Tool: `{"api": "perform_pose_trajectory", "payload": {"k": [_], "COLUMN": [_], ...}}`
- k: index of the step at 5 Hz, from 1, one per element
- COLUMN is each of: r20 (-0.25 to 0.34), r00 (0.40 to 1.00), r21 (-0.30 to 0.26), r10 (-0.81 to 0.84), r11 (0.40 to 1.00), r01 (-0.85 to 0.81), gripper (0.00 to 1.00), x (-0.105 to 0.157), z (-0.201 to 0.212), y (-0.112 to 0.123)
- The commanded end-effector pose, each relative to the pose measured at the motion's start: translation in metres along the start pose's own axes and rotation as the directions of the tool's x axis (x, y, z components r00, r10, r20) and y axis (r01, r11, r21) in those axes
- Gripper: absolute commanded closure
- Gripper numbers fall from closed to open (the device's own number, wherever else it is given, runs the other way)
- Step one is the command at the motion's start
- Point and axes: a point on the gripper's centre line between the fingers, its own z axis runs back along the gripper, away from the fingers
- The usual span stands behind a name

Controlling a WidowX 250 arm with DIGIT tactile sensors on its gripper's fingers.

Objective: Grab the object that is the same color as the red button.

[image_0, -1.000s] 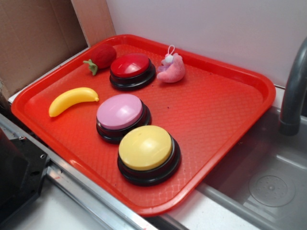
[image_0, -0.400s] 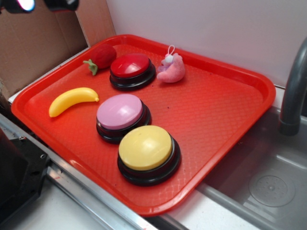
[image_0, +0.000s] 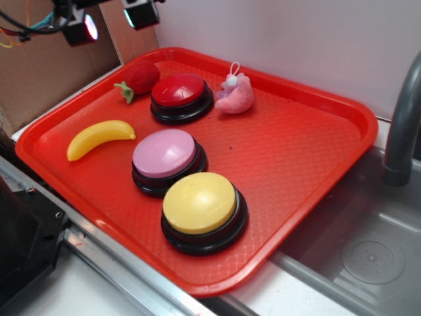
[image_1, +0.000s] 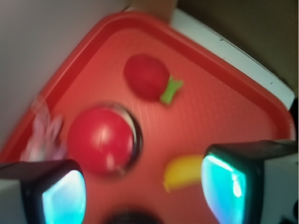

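The red toy strawberry (image_0: 139, 78) with its green stem lies in the tray's far left corner, just left of the red button (image_0: 179, 91). In the wrist view the strawberry (image_1: 146, 77) sits ahead of the jaws and the red button (image_1: 101, 140) lies to the lower left. My gripper (image_0: 110, 20) hangs high over the tray's far left corner, above and left of the strawberry. Its fingers (image_1: 223, 186) stand wide apart with nothing between them, so the gripper (image_1: 142, 189) is open.
On the red tray (image_0: 316, 151) also lie a yellow banana (image_0: 99, 137), a pink-capped button (image_0: 166, 158), a yellow-capped button (image_0: 200, 209) and a pink plush toy (image_0: 237, 93). A cardboard wall (image_0: 39, 72) stands left, a sink and grey faucet (image_0: 402, 125) right.
The gripper has come into the exterior view from the top left and moved right and down towards the tray's far corner. The things on the tray have not moved.
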Motion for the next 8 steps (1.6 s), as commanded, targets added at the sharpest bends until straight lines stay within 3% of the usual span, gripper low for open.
{"api": "perform_pose_trajectory", "payload": {"k": [1,2,3,5,6,7,8], "r20": [0.118,0.160,0.157,0.135,0.091,0.108,0.125], "r00": [0.972,0.956,0.961,0.961,0.967,0.960,0.956], "r21": [-0.004,-0.040,-0.018,0.050,0.042,0.049,0.085], "r10": [0.203,0.245,0.227,0.243,0.236,0.259,0.267], "r11": [0.979,0.969,0.974,0.967,0.970,0.963,0.957], "r01": [-0.204,-0.242,-0.227,-0.252,-0.241,-0.265,-0.278], "gripper": [0.00,0.00,0.00,0.00,0.00,1.00,1.00], "x": [0.053,0.059,0.066,0.069,0.067,0.065,0.066], "z": [-0.038,-0.061,-0.078,-0.099,-0.106,-0.107,-0.107], "y": [0.000,0.001,0.006,0.015,0.020,0.021,0.021]}}
